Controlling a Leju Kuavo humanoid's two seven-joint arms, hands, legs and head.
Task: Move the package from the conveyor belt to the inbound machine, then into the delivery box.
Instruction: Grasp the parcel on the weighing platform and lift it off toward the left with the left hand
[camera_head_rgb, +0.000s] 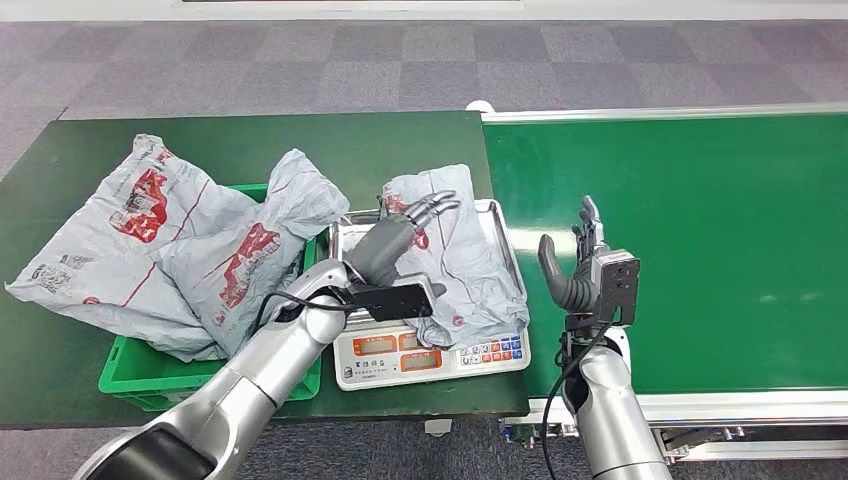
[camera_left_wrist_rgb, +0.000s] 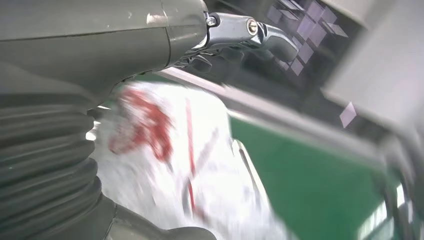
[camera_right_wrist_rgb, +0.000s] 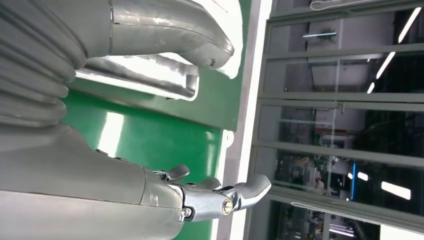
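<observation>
Left hand (camera_head_rgb: 400, 232): arm reaching forward over the silver steel-tray scale (camera_head_rgb: 505, 222), fingers apart, extended, holding nothing. Grey plastic mailer package with red print (camera_head_rgb: 465, 262): lying on the scale tray, beneath those fingers. Right hand (camera_head_rgb: 575, 262): upright above the green conveyor belt's (camera_head_rgb: 700, 220) near-left edge, fingers spread, empty.

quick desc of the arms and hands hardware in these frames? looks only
Both arms are smooth silver tubes. Left hand and right hand: grey ribbed wrist covers, thick grey thumbs, darker metallic fingers with silver screws. Black box-shaped camera modules at the wrists; black cables along both forearms.
</observation>
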